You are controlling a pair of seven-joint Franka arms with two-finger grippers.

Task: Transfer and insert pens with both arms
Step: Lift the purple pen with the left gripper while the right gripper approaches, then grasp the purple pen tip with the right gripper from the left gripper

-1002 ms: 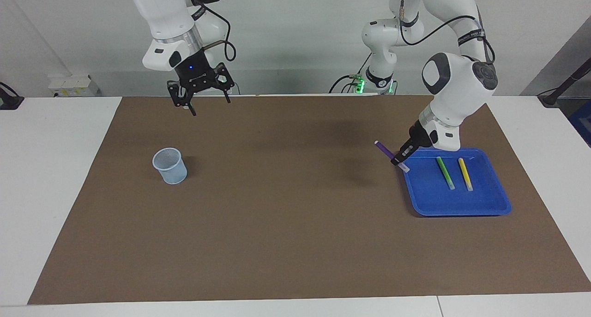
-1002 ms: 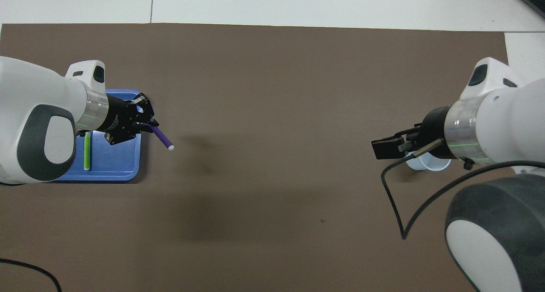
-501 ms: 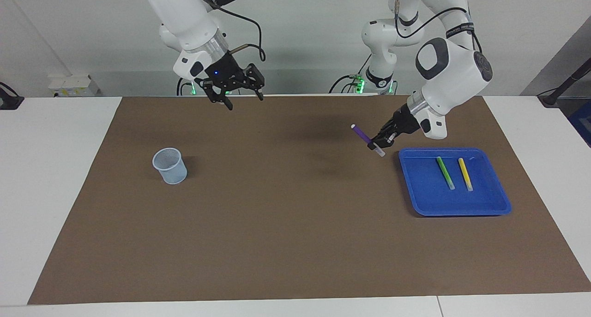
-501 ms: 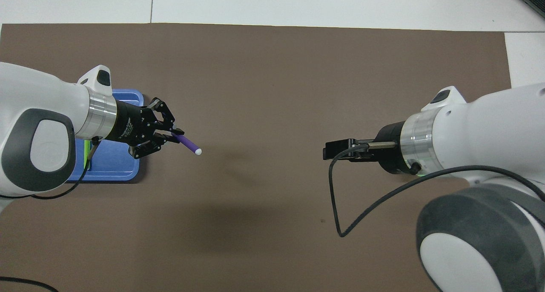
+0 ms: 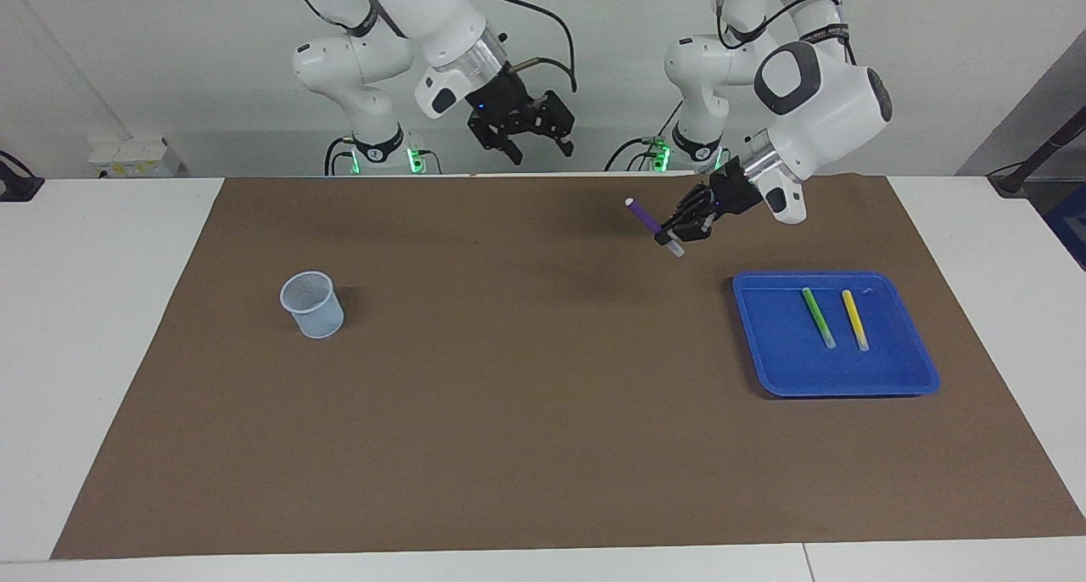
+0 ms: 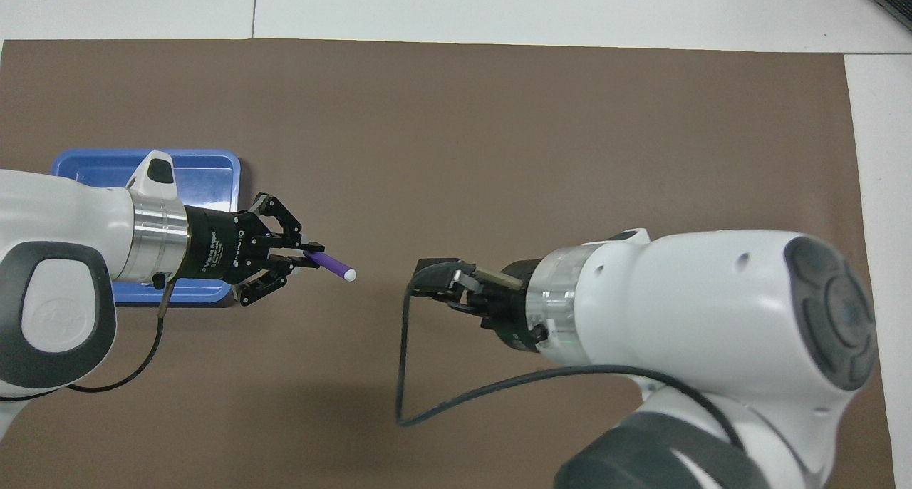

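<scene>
I have the purple pen (image 5: 648,221) clamped in my left hand (image 5: 679,228), lifted over the brown mat (image 5: 526,412) toward the middle of the table, clear of the blue tray (image 5: 848,378). The pen sticks out slantwise from the fingertips, its pale end pointing at my right hand (image 5: 536,145). That right hand hangs in the air over the middle of the mat, fingers spread wide and holding nothing.

I judge the task barely begun: one pen is picked and on its way to a handover, which has not yet happened since the two hands are apart. The green pen (image 5: 818,316) and yellow pen (image 5: 854,319) lie side by side in the tray, near the left arm's end of the table. The mesh cup (image 5: 313,304) stands upright toward the right arm's end, and as far as I can tell it holds no pens, though its inside is hard to make out. So three insertions are left.

The mat covers most of a white table (image 5: 102,327). A plain pale wall (image 5: 170,56) stands at the robots' end.
</scene>
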